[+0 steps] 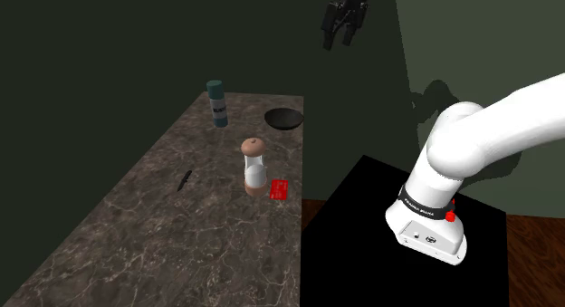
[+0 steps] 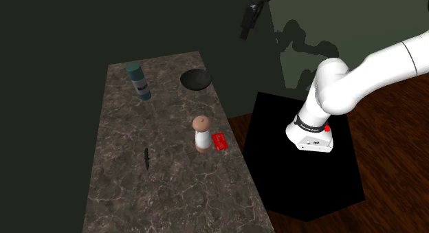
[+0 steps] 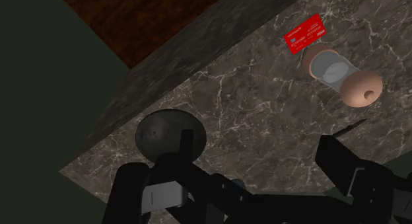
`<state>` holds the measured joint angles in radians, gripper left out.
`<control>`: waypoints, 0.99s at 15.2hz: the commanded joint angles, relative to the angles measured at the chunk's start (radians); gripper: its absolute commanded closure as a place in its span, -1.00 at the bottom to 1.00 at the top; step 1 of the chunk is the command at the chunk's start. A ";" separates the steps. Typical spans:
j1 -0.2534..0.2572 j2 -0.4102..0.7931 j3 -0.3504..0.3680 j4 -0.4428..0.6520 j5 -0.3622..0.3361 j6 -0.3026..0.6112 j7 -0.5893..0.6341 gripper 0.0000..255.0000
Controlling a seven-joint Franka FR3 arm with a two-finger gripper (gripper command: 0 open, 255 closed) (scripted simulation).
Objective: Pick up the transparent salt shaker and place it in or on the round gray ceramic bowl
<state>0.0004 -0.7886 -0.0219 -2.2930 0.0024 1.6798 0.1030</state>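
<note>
No step was done: the salt shaker (image 1: 254,167) stood upright mid-frame on the surface (image 1: 181,251), well apart from the empty bowl (image 1: 284,118) above it in the shoulder view, while the gripper (image 1: 337,38) hung at the top edge, jaws apart, holding nothing.

A: Shaker (image 1: 254,167) stands upright mid-counter (image 1: 181,251), with the card (image 1: 279,189) flat just beside it, on the shoulder view's right.
B: And behind them, at the far end, sits the bowl (image 1: 284,118), with the canister (image 1: 216,103) off to its left.
</note>
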 commanded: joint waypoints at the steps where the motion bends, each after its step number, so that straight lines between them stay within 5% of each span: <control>1: 0.000 0.000 0.000 0.000 0.000 0.000 0.000 -1.00; 15: 0.106 0.253 0.162 -0.095 0.159 0.264 0.143 -1.00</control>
<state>0.0998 -0.5675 0.1299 -2.3940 0.1509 1.9219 0.2376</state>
